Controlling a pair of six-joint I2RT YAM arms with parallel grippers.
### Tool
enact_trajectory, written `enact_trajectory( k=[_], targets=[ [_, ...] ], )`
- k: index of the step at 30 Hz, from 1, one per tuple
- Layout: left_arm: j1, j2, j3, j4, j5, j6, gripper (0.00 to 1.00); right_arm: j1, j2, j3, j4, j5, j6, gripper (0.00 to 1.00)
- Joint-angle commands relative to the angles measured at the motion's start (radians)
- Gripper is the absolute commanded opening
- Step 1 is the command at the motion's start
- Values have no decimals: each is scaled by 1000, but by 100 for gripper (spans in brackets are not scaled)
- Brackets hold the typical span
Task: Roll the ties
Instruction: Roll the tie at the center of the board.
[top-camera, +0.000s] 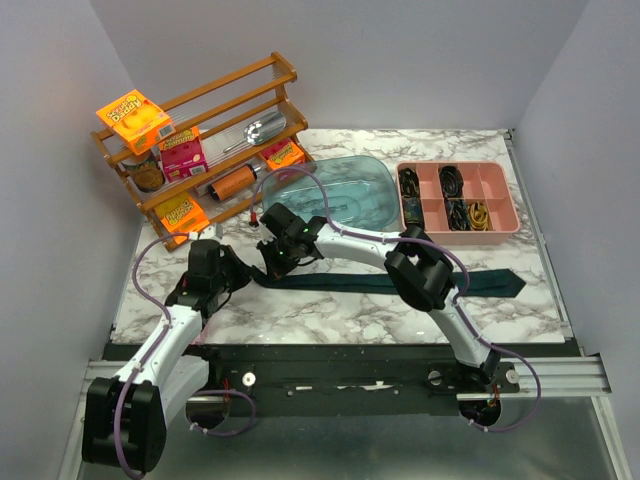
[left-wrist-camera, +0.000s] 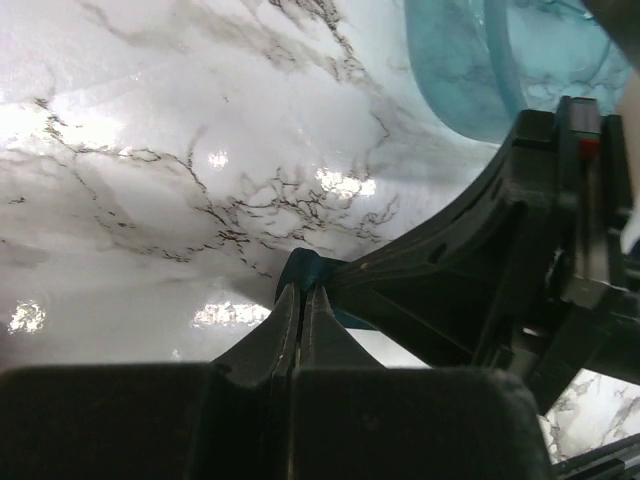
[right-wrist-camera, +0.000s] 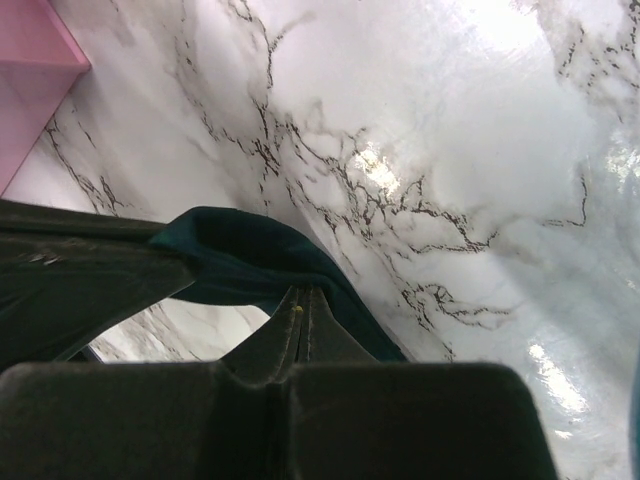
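The dark teal tie (top-camera: 345, 283) lies across the marble table, its broad pointed end at the right (top-camera: 500, 283). Both grippers meet at its narrow left end. My left gripper (top-camera: 247, 272) is shut on the tie's tip; in the left wrist view a bit of teal fabric (left-wrist-camera: 302, 268) shows at the closed fingertips (left-wrist-camera: 301, 292). My right gripper (top-camera: 273, 262), reached across to the left, is shut on the tie just beside it. In the right wrist view the tie (right-wrist-camera: 250, 250) curls in a fold above the closed jaws (right-wrist-camera: 303, 292).
A translucent blue tub (top-camera: 335, 195) sits just behind the grippers and shows in the left wrist view (left-wrist-camera: 470, 70). A pink divided tray (top-camera: 457, 197) stands at the back right. A wooden rack (top-camera: 200, 140) with boxes stands at the back left.
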Motion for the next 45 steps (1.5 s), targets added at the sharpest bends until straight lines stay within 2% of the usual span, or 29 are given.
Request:
enact_trajectory(
  k=[1,6,13,26,36,45],
  targets=[
    [7,-47,42,-2,25,16,0,8,23,-8,-65,39,0,0],
    [3,-16,41,30,97,-3,0,8,36,0,-62,36,9,1],
    [-11,-36,35,56,100,-15,0,10,37,-25,-28,26,44,0],
    [-58,-44,-13,176,121,-92,0,8,-55,-237,203,27,182,0],
    [-77,-54,-10,191,125,-101,0,8,-29,-229,202,3,199,0],
    [-132,-15,21,159,106,-41,0,7,-42,-207,194,-39,190,0]
  ],
)
